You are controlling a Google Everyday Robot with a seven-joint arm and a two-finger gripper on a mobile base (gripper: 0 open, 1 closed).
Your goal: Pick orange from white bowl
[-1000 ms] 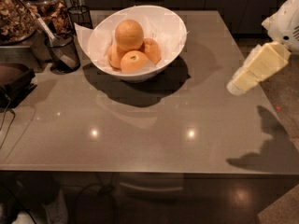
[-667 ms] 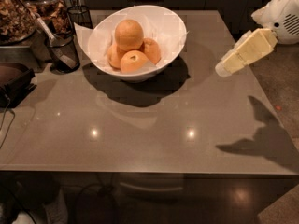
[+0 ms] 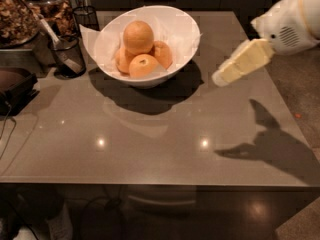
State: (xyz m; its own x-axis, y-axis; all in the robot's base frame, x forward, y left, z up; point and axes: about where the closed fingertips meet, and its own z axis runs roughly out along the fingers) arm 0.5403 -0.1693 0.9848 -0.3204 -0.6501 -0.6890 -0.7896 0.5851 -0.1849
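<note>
No legible text, labels or numbers noted. The white bowl (image 3: 150, 79), left of the gripper (image 3: 222, 76), seems unmarked. The gripper hangs above the table (image 3: 150, 149).

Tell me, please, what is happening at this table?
A robot arm is set to take the orange from the white bowl. Its tool hangs above the grey table, right of the bowl and apart from it. The orange sits atop others in the bowl, not yet picked.
</note>
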